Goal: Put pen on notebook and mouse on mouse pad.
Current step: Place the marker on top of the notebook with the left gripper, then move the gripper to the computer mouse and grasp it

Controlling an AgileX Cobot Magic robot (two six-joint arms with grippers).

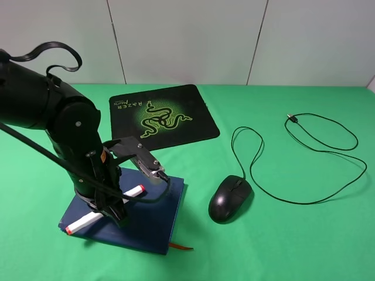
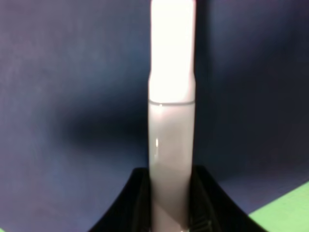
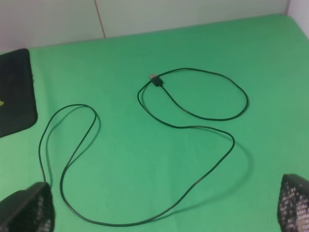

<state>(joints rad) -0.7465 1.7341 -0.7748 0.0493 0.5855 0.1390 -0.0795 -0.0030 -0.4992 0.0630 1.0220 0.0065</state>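
Note:
The white pen (image 1: 132,191) with orange-red tips lies slantwise at the dark blue notebook's (image 1: 153,213) top face, near its left half. My left gripper (image 1: 112,209) is shut on the pen's middle. The left wrist view shows the pen (image 2: 171,96) pinched between the two black fingers (image 2: 135,198), with the notebook cover (image 2: 72,96) close behind it. The black mouse (image 1: 229,199) rests on the green cloth right of the notebook, off the mouse pad (image 1: 161,114). My right gripper (image 3: 159,208) is open and held up in front of the table, holding nothing.
The mouse cable (image 1: 304,152) loops widely across the cloth on the right, ending in a USB plug (image 1: 290,119). The notebook's orange ribbon (image 1: 181,247) sticks out at the front. A corner of the mouse pad (image 3: 14,92) shows in the right wrist view. White wall panels stand behind.

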